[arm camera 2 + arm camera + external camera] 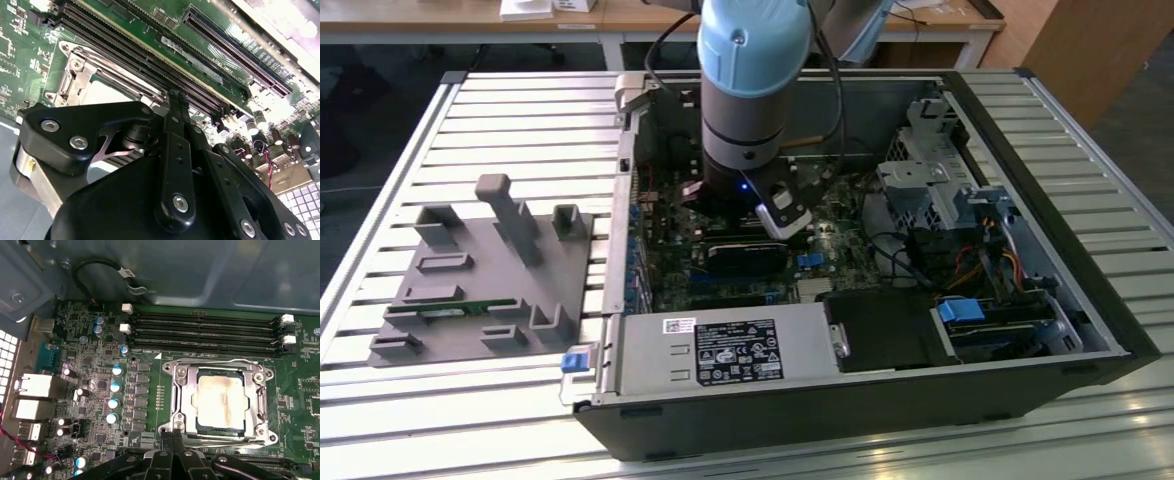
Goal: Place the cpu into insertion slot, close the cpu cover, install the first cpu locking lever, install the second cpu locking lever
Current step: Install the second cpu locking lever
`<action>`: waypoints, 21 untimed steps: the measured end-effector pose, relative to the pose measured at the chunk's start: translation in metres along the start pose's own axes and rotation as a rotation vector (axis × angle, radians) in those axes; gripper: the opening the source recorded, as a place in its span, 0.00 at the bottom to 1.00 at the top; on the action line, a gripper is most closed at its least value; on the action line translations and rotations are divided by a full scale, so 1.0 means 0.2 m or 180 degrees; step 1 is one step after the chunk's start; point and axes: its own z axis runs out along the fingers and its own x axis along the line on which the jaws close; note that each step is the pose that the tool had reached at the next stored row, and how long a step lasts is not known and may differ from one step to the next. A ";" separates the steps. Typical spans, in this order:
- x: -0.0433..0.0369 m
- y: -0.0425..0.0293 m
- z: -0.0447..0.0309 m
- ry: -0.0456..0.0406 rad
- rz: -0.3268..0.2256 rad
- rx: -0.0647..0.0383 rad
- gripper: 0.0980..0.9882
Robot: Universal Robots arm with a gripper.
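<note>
In the first wrist view the cpu (221, 399), a pale silvery square, lies in the insertion slot (264, 434) on the green board. The cpu cover (184, 395), a silvery frame with a window, lies flat over it. A thin wire lever (215, 361) runs along the socket's side by the memory slots. My gripper (172, 436) stands at the socket's opposite edge, its two black fingers pressed together, shut. The second wrist view shows the gripper (176, 97) from behind, its tip beside the cpu cover (80, 75) and the cpu (107, 92). In the exterior view the arm (744, 90) reaches down into the open computer case.
Long black memory slots (205, 330) run beside the socket, capacitors (115, 387) and rear ports (32, 390) on the other side. A black heatsink block (747, 255), power supply (720, 350) and drive cage (934, 170) crowd the case. A grey fixture (480, 270) sits on the slatted table.
</note>
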 end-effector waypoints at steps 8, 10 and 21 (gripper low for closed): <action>0.005 -0.006 0.023 -0.0005 -0.0001 -0.0090 0.03; 0.009 -0.006 0.026 -0.0005 0.0000 -0.0112 0.03; 0.029 -0.002 0.013 -0.0007 -0.0001 -0.0146 0.03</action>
